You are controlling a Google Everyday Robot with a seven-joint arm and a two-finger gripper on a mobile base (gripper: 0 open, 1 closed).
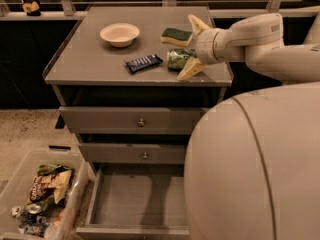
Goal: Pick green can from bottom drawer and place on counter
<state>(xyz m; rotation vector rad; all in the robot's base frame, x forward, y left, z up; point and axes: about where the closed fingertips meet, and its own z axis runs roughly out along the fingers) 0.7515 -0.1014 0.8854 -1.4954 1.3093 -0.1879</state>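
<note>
The green can (pixel 178 58) lies on the counter (pixel 90 59) near its right front corner. My gripper (pixel 186 47) is at the can's right side, open, with one finger (pixel 196 24) behind the can and the other finger (pixel 190 69) in front of it. The jaws stand wide apart and do not press the can. The bottom drawer (pixel 140 204) is pulled out below and shows an empty grey floor.
On the counter are a white bowl (pixel 119 34), a green-and-yellow sponge (pixel 176 35) and a dark snack bar (pixel 143 62). A clear bin (pixel 35 199) with snack bags and silver cans stands at lower left. My body (pixel 255 169) fills the lower right.
</note>
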